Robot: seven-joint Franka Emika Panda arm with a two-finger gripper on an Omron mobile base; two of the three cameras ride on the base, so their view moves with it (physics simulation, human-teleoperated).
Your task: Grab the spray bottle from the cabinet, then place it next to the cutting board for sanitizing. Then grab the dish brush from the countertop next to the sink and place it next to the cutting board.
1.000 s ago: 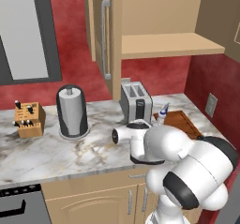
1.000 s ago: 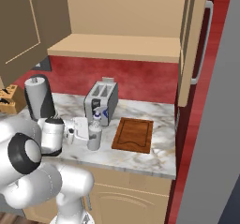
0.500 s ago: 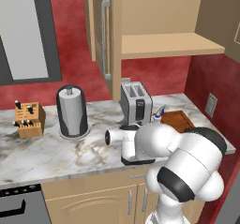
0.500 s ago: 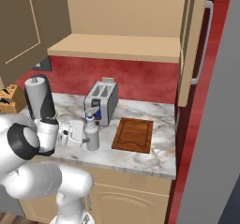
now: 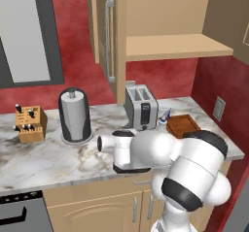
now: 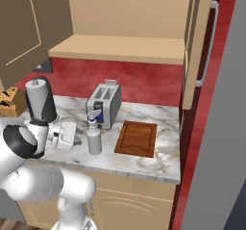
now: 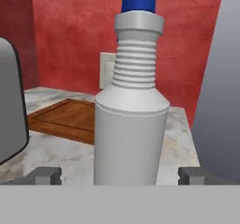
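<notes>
On the worktop, the bottle stands upright just left of the board, straight ahead of the pincer, whose 2 tips stand wide apart just short of its base, holding nothing.

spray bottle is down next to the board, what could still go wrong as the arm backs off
The spray bottle stands upright on the countertop just ahead of the open gripper fingertips, so a sideways pull could clip and topple it. It is tall and narrow, so a small nudge may be enough. The toaster sits close behind, and the cutting board is beside it; a knocked bottle might roll onto the board.
</notes>
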